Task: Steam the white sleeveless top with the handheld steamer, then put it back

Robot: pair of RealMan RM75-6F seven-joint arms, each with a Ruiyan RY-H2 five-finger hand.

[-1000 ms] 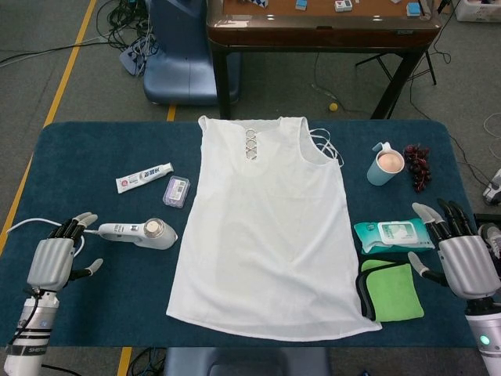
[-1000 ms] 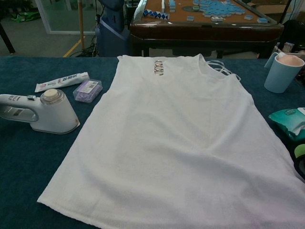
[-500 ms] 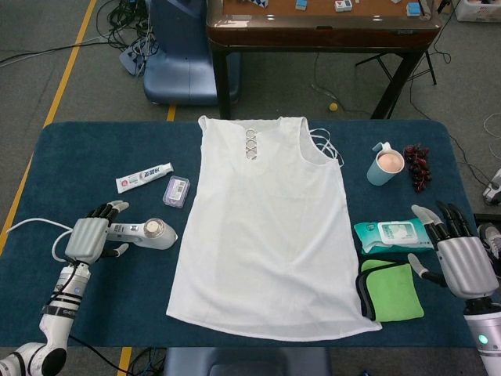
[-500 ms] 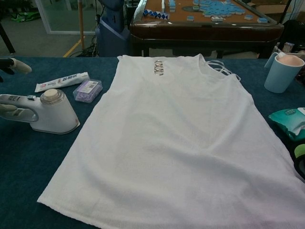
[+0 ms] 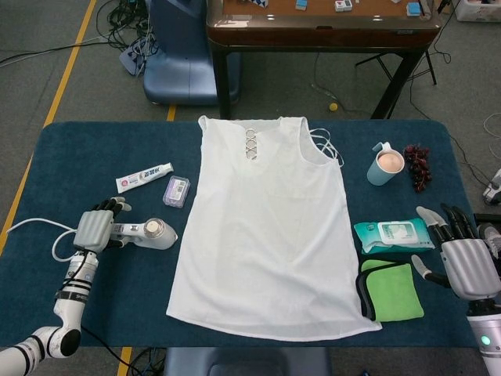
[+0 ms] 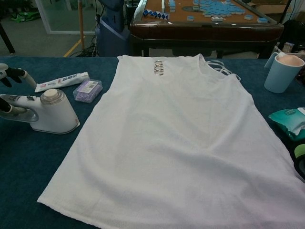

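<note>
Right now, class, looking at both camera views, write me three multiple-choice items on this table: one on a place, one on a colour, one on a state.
1. Where does the steamer lie?
A. left of the top
B. on the top
C. beside the cup

2. What colour is the folded cloth?
A. red
B. green
C. white

3. How does the white sleeveless top lie?
A. crumpled in a heap
B. hanging
C. spread flat on the table

Answers:
1. A: it lies on the blue table at the top's left edge, with the left hand at its handle.
2. B: bright green in front of the wipes pack.
3. C: its whole outline shows flat.
</note>
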